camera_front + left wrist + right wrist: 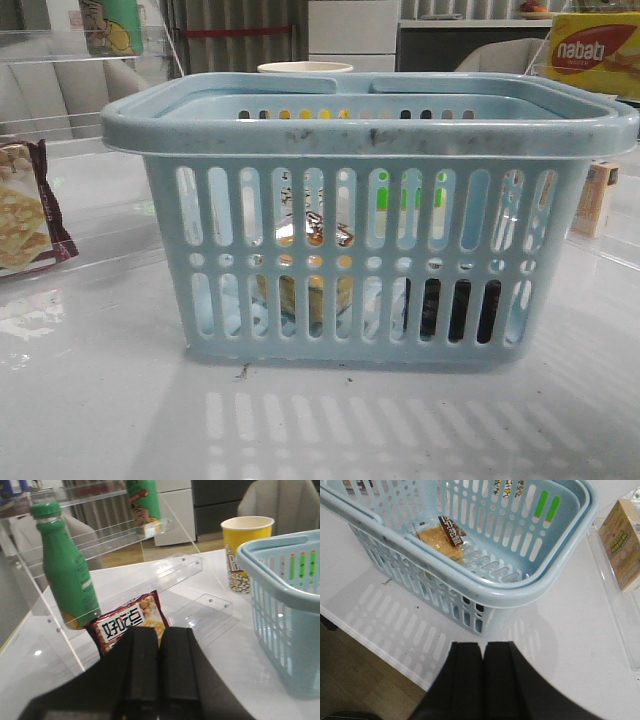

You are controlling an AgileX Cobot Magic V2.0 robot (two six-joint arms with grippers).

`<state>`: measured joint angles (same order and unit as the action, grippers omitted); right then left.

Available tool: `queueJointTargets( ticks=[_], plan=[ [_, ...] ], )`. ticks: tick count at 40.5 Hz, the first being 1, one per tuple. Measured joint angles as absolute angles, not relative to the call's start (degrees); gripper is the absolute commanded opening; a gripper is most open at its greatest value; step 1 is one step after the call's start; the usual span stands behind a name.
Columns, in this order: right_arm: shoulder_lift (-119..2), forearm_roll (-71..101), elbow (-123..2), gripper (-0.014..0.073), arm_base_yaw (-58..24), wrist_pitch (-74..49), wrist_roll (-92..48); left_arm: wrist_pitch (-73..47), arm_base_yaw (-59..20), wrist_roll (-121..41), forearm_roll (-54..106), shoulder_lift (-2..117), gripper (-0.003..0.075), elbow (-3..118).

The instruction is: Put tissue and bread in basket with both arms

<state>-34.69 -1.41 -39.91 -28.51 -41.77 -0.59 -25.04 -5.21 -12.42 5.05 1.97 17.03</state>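
The light-blue basket stands in the middle of the table. Through its front slots I see the bread, golden slices in a clear bag, lying inside at the left. The black tissue pack sits inside at the lower right. In the right wrist view the bread lies on the floor of the basket; the rim hides the tissue. My right gripper is shut and empty above the table beside the basket. My left gripper is shut and empty, left of the basket. Neither gripper shows in the front view.
A maroon-edged cracker packet lies just past my left gripper and shows at the left in the front view. A green bottle stands on a clear acrylic shelf. A yellow popcorn cup stands behind the basket. A small box stands to its right.
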Motion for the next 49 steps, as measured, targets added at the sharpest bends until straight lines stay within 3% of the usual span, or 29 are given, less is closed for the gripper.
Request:
queueJointTargets(
  ticks=[9, 24, 49],
  plan=[
    [-34.7, -1.4, -39.9, 0.0055, -28.5, -41.8, -0.6, -19.1, -4.3, 0.0, -2.1, -0.3, 0.0091, 9.2],
    [-34.7, -1.4, -39.9, 0.0055, -28.5, -41.9, -0.6, -1.8, -4.3, 1.9, -3.4, -0.3, 0.0091, -0.4],
    [-34.7, -1.4, -39.9, 0.0055, -28.5, -42.1, -0.6, 0.0, -4.3, 2.1, -3.4, -0.3, 0.0091, -0.4]
  ],
)
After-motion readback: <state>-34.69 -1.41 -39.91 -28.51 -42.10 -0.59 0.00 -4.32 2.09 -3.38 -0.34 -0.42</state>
